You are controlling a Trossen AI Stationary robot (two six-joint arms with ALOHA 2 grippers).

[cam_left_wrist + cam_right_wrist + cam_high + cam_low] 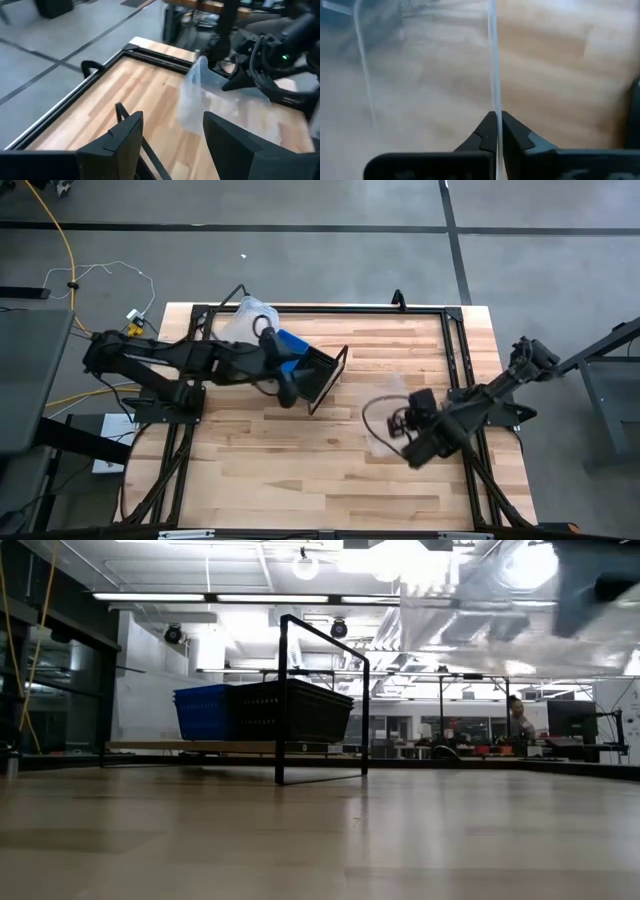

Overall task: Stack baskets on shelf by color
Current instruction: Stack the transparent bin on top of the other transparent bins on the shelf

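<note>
The shelf [328, 372] stands at the table's far-left middle, its thin black frame [283, 700] rising from a light wood panel. A blue basket [291, 344] and a black slatted basket [297, 710] sit side by side on it; the blue one [205, 711] shows beside the black one in the low view. Another clear basket [250, 314] lies behind them near the far edge. My left gripper [290, 390] hovers open at the shelf's near side, touching nothing [172, 120]. My right gripper [404, 428] is shut on a clear basket [386, 412] over the table's right part. My right gripper [496, 118] pinches one thin clear wall of the basket [493, 85] between its two fingers, which close over the wall's edge. The basket [500, 605] is lifted clear of the table and sits high up in the low view [197, 92].
Black frame rails [455, 350] run along the table's far and right edges. Bare wood tabletop [300, 470] stretches across the near half. A yellow cable [60, 250] lies on the floor beyond the far-left corner. A person [518, 718] sits in the room behind.
</note>
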